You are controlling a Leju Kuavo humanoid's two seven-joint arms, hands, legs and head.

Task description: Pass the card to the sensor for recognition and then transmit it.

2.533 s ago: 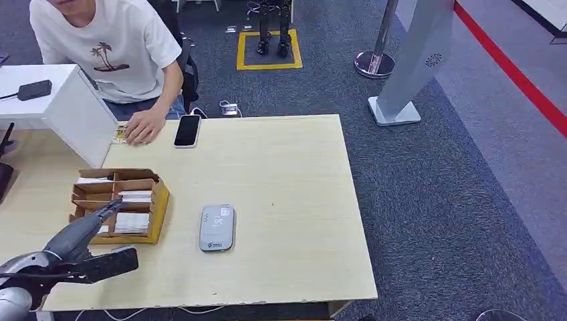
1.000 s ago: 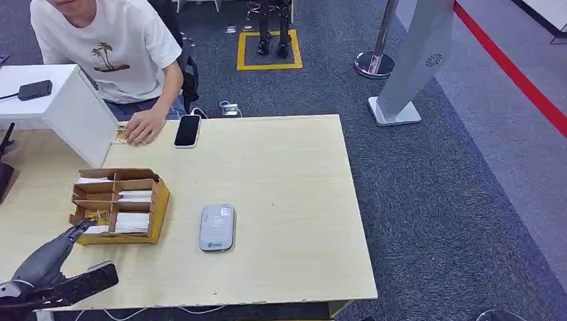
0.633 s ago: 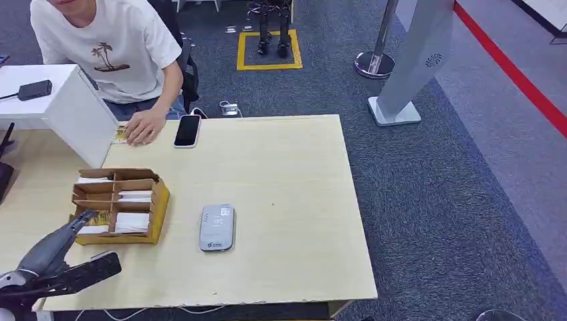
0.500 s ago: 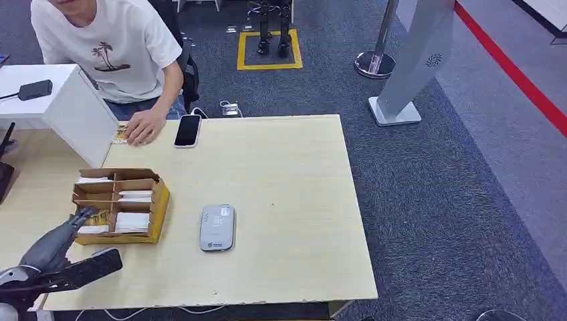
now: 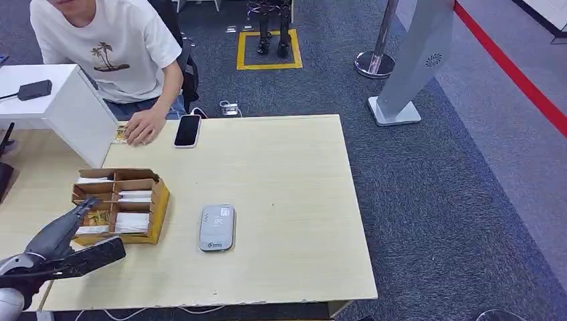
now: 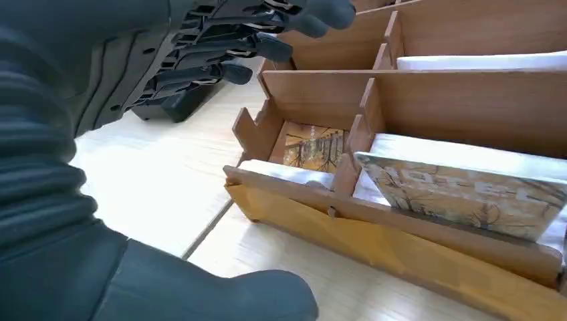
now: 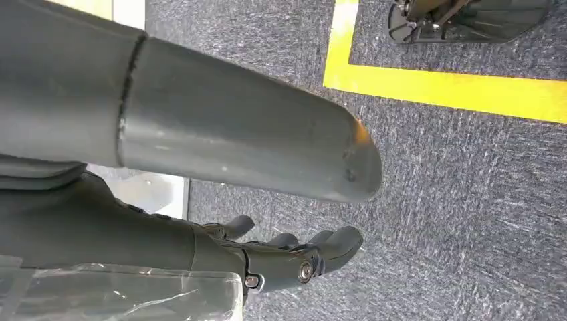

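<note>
A brown cardboard card box (image 5: 159,200) with several compartments stands on the left of the table, white cards (image 5: 132,222) lying in it. My left hand (image 5: 61,242) is open at the box's near-left corner, with its fingers (image 5: 83,207) over a picture card (image 5: 100,218) and its thumb (image 5: 90,259) outside the front wall. In the left wrist view the fingers (image 6: 254,40) and thumb (image 6: 200,294) are spread, nothing between them, beside the box (image 6: 401,247); a picture card (image 6: 468,194) leans in a front compartment. The grey card sensor (image 5: 216,227) lies right of the box. My right hand (image 7: 294,257) hangs over carpet, holding nothing.
A person in a white T-shirt (image 5: 107,47) sits at the far-left side of the table (image 5: 281,167), one hand (image 5: 144,127) resting beside a black phone (image 5: 188,130). A white slanted stand (image 5: 80,114) rises behind the box. Grey carpet and a stanchion base (image 5: 374,63) lie beyond.
My left hand first moved left and slightly back toward the table's front edge, staying by the box, and has now moved forward again, its fingers reaching the box's near-left compartment.
</note>
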